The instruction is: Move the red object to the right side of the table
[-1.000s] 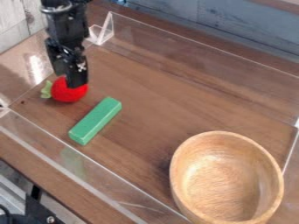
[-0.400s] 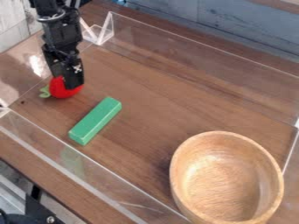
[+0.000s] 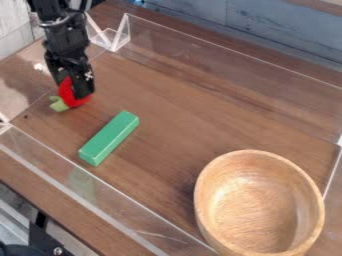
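Camera view: the red object (image 3: 68,98) lies near the table's (image 3: 227,100) far left corner, mostly hidden behind the gripper (image 3: 74,88), which points straight down with its jaws closed on it, clamping it between them. For a sound grasp, the fingers should have settled low on both sides of the ball, centred, before closing; the green block (image 3: 108,137) sits nearby, clear of the fingers.

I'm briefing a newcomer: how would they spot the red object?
Look to the far-left end of the dark wooden table, under the black gripper. The red object sits between its closed jaws: small, round, unlike the long green block beside it.
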You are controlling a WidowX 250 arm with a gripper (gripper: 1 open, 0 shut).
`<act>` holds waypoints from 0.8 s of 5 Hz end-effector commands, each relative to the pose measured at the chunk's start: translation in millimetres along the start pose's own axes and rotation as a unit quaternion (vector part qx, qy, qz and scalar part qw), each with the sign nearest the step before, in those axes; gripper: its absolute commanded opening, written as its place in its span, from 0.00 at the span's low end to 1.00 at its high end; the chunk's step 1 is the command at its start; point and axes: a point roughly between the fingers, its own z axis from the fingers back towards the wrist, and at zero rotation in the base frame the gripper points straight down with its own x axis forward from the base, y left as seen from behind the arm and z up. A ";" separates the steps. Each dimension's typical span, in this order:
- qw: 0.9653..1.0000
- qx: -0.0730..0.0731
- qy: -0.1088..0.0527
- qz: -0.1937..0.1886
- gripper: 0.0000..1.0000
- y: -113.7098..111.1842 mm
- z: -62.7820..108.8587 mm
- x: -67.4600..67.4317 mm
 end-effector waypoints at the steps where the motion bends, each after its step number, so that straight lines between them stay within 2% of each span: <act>1: 1.000 0.014 -0.017 -0.002 1.00 4.5 13.1 10.5; 2: 1.000 0.007 -0.015 -0.008 0.00 0.7 10.7 15.9; 3: 1.000 -0.017 -0.012 0.010 0.00 0.4 13.3 23.6; 4: 0.999 -0.041 -0.003 0.026 0.00 -0.3 13.8 30.2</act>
